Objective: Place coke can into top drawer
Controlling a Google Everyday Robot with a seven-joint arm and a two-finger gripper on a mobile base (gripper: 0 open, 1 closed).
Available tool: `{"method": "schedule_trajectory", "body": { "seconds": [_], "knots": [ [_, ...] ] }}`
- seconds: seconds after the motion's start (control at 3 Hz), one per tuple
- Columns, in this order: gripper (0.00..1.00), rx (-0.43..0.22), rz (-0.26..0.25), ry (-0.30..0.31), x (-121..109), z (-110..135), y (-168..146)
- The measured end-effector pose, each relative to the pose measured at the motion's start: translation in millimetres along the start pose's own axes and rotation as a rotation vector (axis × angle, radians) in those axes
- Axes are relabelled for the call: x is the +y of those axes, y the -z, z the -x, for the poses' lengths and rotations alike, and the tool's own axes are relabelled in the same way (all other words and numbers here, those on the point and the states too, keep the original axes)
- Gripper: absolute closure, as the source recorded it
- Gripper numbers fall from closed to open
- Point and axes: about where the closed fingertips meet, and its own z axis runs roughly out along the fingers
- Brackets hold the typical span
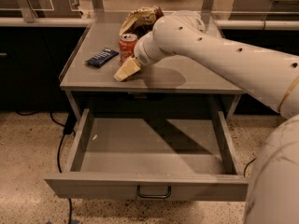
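Near the left edge of the surface (196,80) lies a dark blue wrapper (101,57). Just right of it, left of centre, the coke can (127,45) stands upright, not yet lifted. The gripper (124,72) sits right against its front side, angled toward the front edge, probably lining up a grasp; whether it is open or closed I cannot tell. Below the front edge, the top drawer (93,186) is pulled out to receive the can.

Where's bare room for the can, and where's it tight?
Open grey metal top drawer: floor bare. Grey tabletop: free along the front, right of the gripper. Crowded behind and left of the gripper: red coke can, dark blue wrapper, crumpled snack bag.
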Motion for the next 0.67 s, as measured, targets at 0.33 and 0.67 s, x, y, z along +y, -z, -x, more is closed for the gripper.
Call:
{"method": "schedule_trajectory", "body": {
  "seconds": [0.33, 0.67],
  "knots": [
    [0.15, 0.000, 0.000, 0.000, 0.1, 0.0, 0.0],
    [0.38, 0.000, 0.000, 0.000, 0.1, 0.0, -0.1]
  ]
}}
